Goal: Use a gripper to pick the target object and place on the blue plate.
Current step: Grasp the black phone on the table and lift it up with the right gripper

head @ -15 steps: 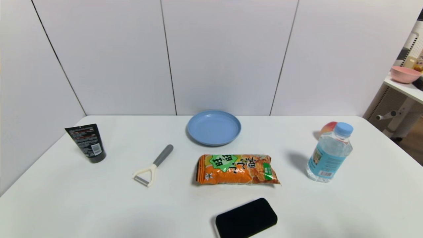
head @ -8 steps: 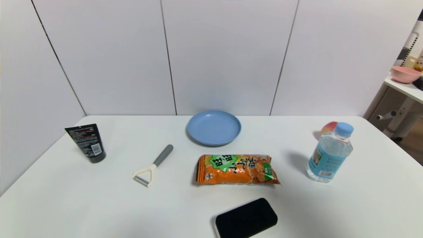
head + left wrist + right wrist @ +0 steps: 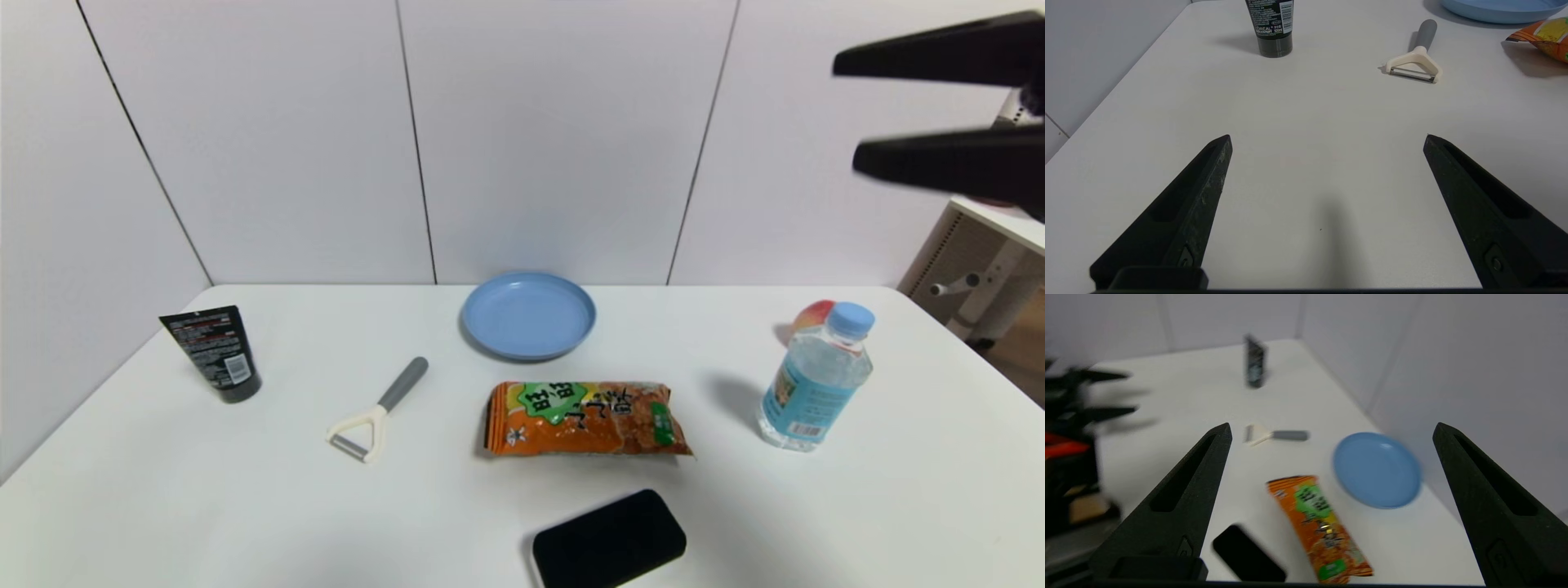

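The right hand (image 3: 845, 110) hangs high in the air at the right side of the scene, its two tapered fingers spread wide and grasping nothing. Well below it and toward the robot lies the target object (image 3: 609, 540), flat on the tabletop (image 3: 898, 506), just on the near side of the orange snack bag (image 3: 586, 418). Beyond the bag sits the blue plate (image 3: 528, 315), bare. The left hand (image 3: 1327, 139) is low over the tabletop, also released and empty.

The block looks stiff and probably light; its felt-like top should give friction. Being flat, it is best pinched across its narrower width, at the side edges near its middle.
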Controlling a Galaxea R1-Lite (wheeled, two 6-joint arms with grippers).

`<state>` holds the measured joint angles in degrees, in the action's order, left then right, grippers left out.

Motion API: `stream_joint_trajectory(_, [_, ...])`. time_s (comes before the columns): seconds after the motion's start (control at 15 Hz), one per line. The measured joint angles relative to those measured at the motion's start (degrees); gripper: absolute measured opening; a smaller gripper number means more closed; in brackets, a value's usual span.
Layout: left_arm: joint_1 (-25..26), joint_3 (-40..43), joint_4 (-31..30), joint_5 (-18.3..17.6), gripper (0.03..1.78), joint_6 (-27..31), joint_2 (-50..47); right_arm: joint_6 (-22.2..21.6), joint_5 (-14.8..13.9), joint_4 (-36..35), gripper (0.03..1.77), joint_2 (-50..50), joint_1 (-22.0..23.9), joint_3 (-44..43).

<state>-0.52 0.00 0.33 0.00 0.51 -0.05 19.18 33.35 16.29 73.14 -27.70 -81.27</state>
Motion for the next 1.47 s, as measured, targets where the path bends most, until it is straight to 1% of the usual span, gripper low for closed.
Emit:
stream_joint_trajectory(0.07, [0.0, 0.0, 0.0, 0.0, 1.69, 0.0, 0.0, 4.4, 4.0, 4.1, 1.70, 1.7, -0.8, -0.6])
stream_joint_trajectory(0.13, [0.0, 0.0, 0.0, 0.0, 1.69, 0.0, 0.0, 9.0, 6.0, 7.9, 1.70, 3.3, -1.3, -0.8])
stream_joint_trajectory(0.2, [0.0, 0.0, 0.0, 0.0, 1.69, 0.0, 0.0, 14.1, 6.9, 11.9, 1.70, 5.1, -1.8, -0.9])
stream_joint_trajectory(0.33, [0.0, 0.0, 0.0, 0.0, 1.69, 0.0, 0.0, 22.2, 7.2, 18.7, 1.70, 8.5, -2.8, -0.9])
stream_joint_trajectory(0.4, [0.0, 0.0, 0.0, 0.0, 1.69, 0.0, 0.0, 25.4, 7.3, 20.6, 1.70, 10.2, -3.4, -0.8])
stream_joint_trajectory(0.53, [0.0, 0.0, 0.0, 0.0, 1.69, 0.0, 0.0, 32.5, 7.4, 21.6, 1.70, 13.5, -4.5, 0.2])
stream_joint_trajectory(0.6, [0.0, 0.0, 0.0, 0.0, 1.69, 0.0, 0.0, 36.9, 7.3, 21.7, 1.70, 15.4, -4.8, 1.3])
stream_joint_trajectory(0.73, [0.0, 0.0, 0.0, 0.0, 1.69, 0.0, 0.0, 45.3, 7.3, 21.6, 1.70, 18.7, -5.0, 4.4])
stream_joint_trajectory(0.87, [0.0, 0.0, 0.0, 0.0, 1.69, 0.0, 0.0, 52.2, 7.2, 21.5, 1.70, 21.6, -5.0, 7.7])
stream_joint_trajectory(0.93, [0.0, 0.0, 0.0, 0.0, 1.69, 0.0, 0.0, 54.5, 7.2, 21.4, 1.70, 22.9, -4.8, 8.7])
stream_joint_trajectory(1.0, [0.0, 0.0, 0.0, 0.0, 1.69, 0.0, 0.0, 55.6, 7.1, 21.4, 1.70, 24.3, -4.8, 9.3])
stream_joint_trajectory(1.33, [0.0, 0.0, 0.0, 0.0, 1.69, 0.0, 0.0, 55.8, 6.4, 21.1, 1.70, 30.4, -5.1, 10.0])
stream_joint_trajectory(1.47, [0.0, 0.0, 0.0, 0.0, 1.69, 0.0, 0.0, 55.8, 5.1, 19.4, 1.70, 32.6, -4.9, 10.1])
